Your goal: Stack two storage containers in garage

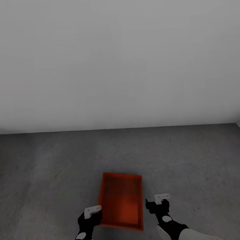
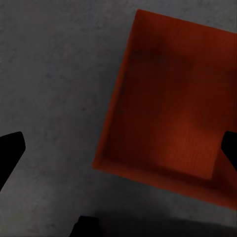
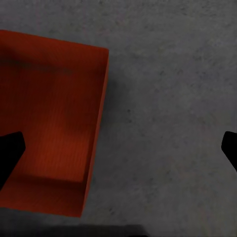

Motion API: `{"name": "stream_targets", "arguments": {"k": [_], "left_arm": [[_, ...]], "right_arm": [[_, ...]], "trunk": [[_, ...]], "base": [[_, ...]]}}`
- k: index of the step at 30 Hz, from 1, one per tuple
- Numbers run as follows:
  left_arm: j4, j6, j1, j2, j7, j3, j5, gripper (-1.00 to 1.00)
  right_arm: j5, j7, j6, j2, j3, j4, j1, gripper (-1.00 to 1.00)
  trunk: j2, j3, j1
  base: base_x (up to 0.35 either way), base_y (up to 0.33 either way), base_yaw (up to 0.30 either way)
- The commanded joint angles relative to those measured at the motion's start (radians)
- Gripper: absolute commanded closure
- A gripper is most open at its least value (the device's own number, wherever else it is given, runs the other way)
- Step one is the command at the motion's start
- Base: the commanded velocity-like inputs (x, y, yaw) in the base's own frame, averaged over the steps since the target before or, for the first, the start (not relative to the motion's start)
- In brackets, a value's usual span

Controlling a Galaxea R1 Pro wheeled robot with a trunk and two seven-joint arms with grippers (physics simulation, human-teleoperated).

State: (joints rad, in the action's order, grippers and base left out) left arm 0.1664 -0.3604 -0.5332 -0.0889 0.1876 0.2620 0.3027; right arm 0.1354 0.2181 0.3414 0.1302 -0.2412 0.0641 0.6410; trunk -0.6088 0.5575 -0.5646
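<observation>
One red-orange rectangular open-topped bin (image 1: pixel 121 202) sits on the dark grey concrete floor (image 1: pixel 194 157); left gripper (image 1: pixel 92 211) and right gripper (image 1: pixel 160 199) flank it, spread wide, empty.

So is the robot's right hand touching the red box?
Apart. In the head view, grey floor shows between the right gripper and the red box; the right wrist view shows its open jaws hanging above the box's edge.
</observation>
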Motion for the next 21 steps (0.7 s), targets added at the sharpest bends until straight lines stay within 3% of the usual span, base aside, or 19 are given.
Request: {"name": "stream_targets", "arguments": {"k": [1,7,21], "left_arm": [[-0.001,-0.003,-0.001,0.0,0.006,0.008,0.006,-1.0],[-0.001,-0.003,-0.001,-0.001,0.007,0.008,0.014,-1.0],[-0.001,-0.01,-0.001,0.0,0.007,0.008,0.014,-1.0]], "right_arm": [[0.01,0.003,0.004,0.0,-0.009,-0.001,0.001,-1.0],[0.01,0.003,0.004,0.0,-0.009,-0.001,0.001,-1.0],[0.01,0.001,0.004,0.0,-0.009,-0.001,0.001,-1.0]], "trunk": [[-0.001,0.001,0.0],[-0.001,0.001,0.0],[-0.001,0.001,0.0]], "base": [[-0.025,0.005,0.0],[-0.172,0.091,0.0],[-0.287,0.169,0.0]]}}
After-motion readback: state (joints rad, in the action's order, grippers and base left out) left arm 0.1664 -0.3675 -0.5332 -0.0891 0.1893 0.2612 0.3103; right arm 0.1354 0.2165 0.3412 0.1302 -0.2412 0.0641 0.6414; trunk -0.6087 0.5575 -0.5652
